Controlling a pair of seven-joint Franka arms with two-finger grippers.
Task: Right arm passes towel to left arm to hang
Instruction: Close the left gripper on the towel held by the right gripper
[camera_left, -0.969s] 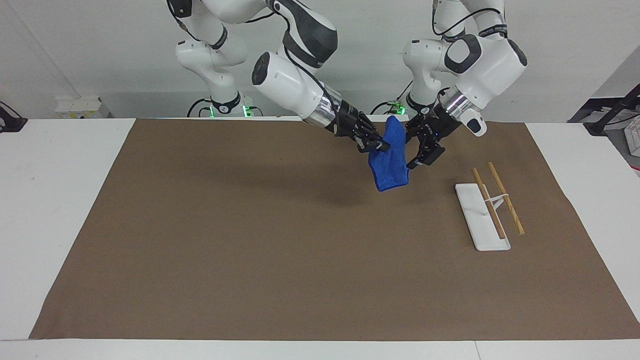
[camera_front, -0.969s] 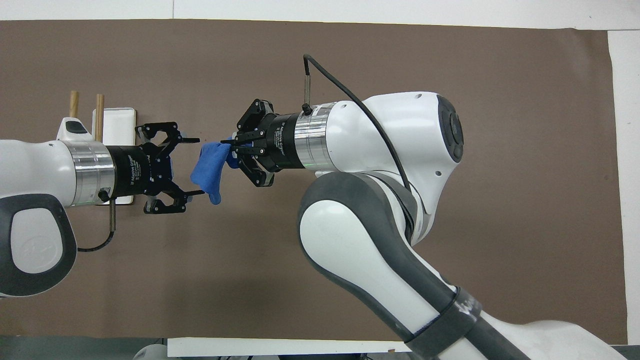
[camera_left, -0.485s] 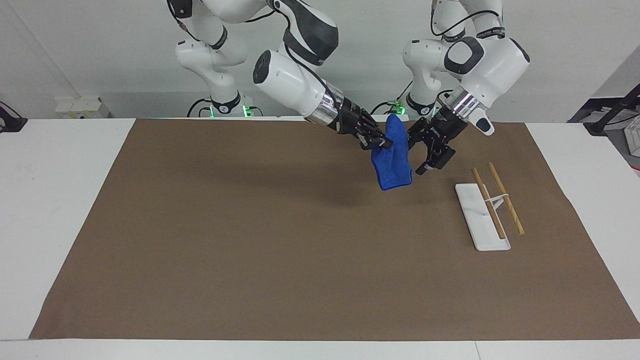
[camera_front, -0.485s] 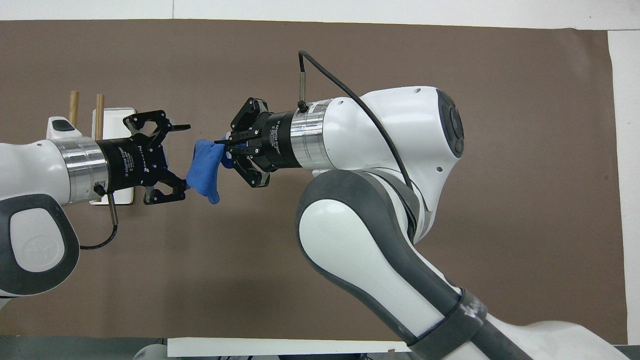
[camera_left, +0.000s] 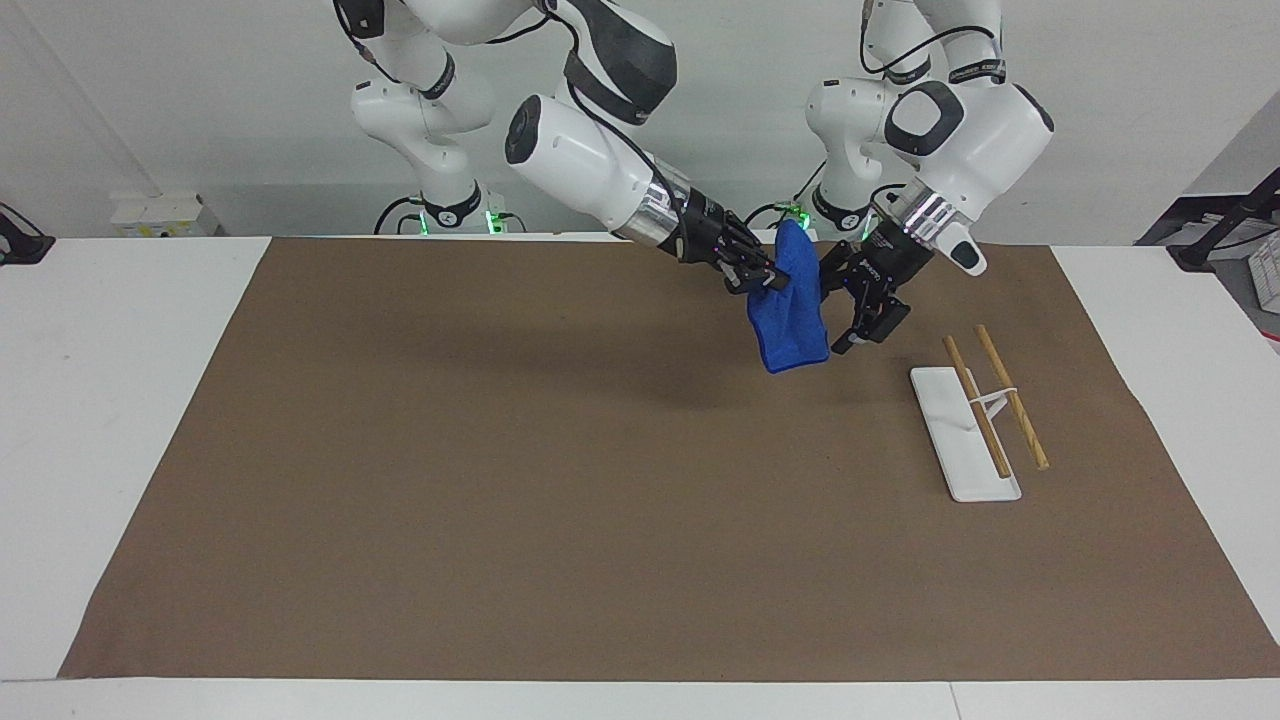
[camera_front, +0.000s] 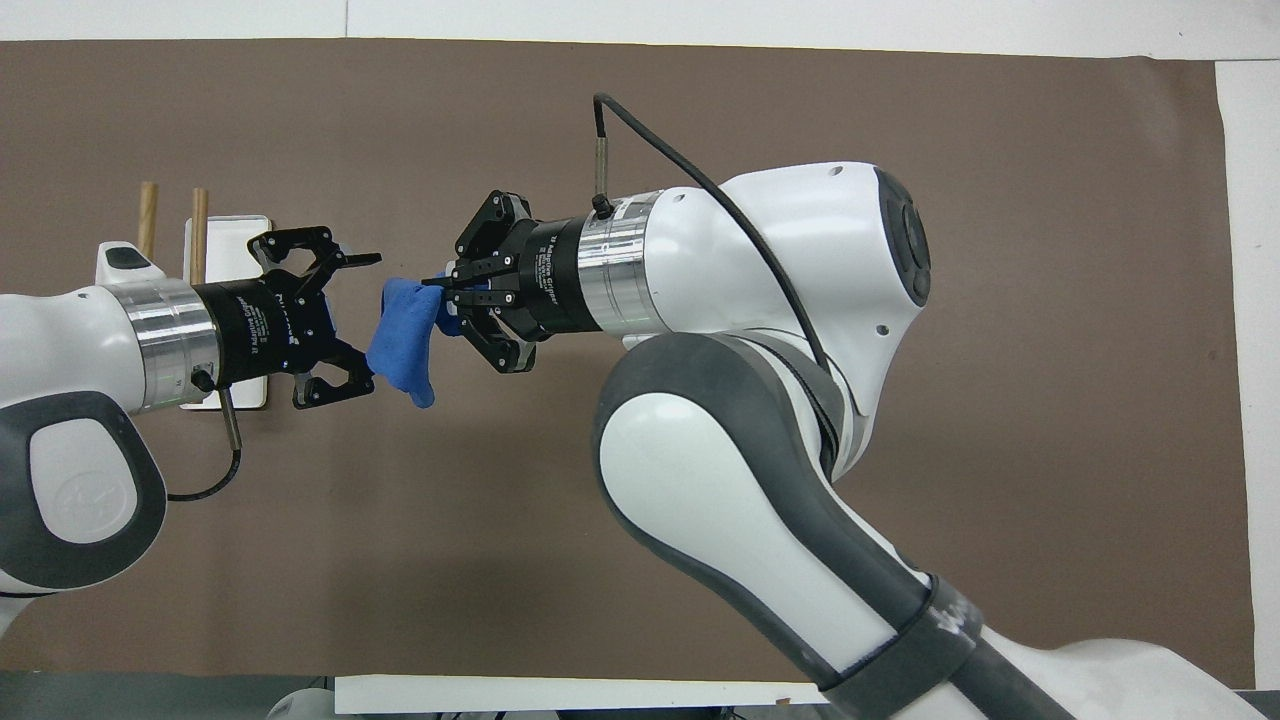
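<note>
Two large white robot arms meet in the air above a table (camera_left: 120, 400) covered by a brown mat (camera_left: 500, 480). The step in hand is the handover. The right gripper (camera_left: 762, 283) is clenched on a bright blue towel (camera_left: 790, 325), pinching it near its upper part so that the cloth hangs down in a loose fold, clear of the mat.

The left gripper (camera_left: 858, 312) is a little lower, just beside the towel, with its fingers spread wide. In the overhead view the towel (camera_front: 400, 335) sits at the mouth of that open left gripper (camera_front: 362, 315) — one fingertip above the cloth in that view, one below it. Whether either fingertip touches the cloth is not clear.

The next move, as a judgement, calls for the left gripper to close firmly on the hanging cloth before the right one lets go — a loose pinch could drop it.

Nearby on the mat, toward the left arm's end of the table, stands a small hanging rack (camera_left: 975, 415): a white base plate carrying two wooden rails. Only the left gripper appears to lie between the towel and the rack.
</note>
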